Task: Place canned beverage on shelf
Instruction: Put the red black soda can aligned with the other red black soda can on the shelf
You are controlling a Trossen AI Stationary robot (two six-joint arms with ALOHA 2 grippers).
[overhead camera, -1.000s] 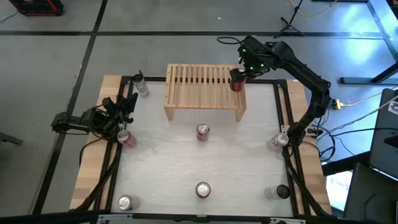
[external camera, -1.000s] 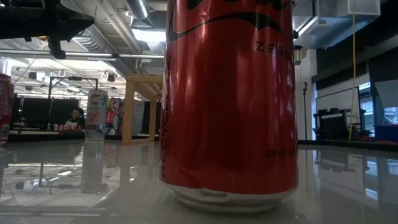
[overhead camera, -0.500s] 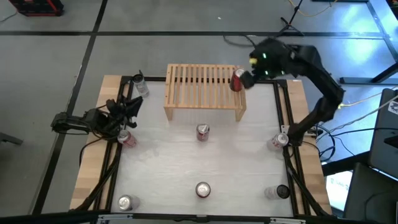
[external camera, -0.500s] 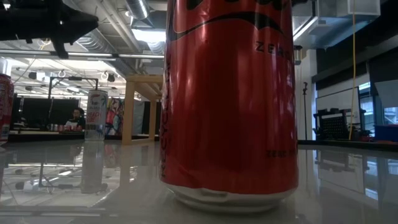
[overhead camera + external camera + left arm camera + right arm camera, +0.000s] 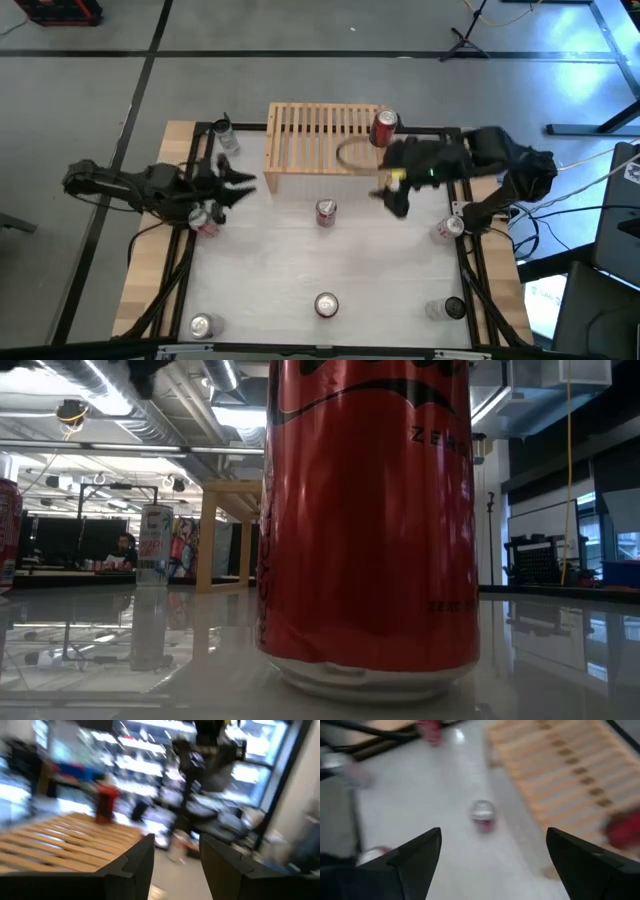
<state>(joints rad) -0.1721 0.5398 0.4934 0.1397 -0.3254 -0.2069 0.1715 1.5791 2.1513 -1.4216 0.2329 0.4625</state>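
Hovering over the counter in front of the shelf's right end, the right gripper carries nothing: in its wrist view the two fingers stand wide apart with only the white surface between them. This fits a release, because a red can stands upright on the right end of the shelf, about midway between the front and back edges, free of any finger. I judge that this can is the one the task asks for, and that it was set at the end so the remaining slats keep room for more cans.

The left gripper reaches toward the middle of the counter, just beside a red-and-white can near the left rail. Its fingers are parted and hold nothing; its wrist view looks over the shelf slats toward the red can.

Other cans stand well apart on the counter: one in front of the shelf, one at the near middle, others near the corners. Probably they are spread so that each can be grasped without touching a neighbour.
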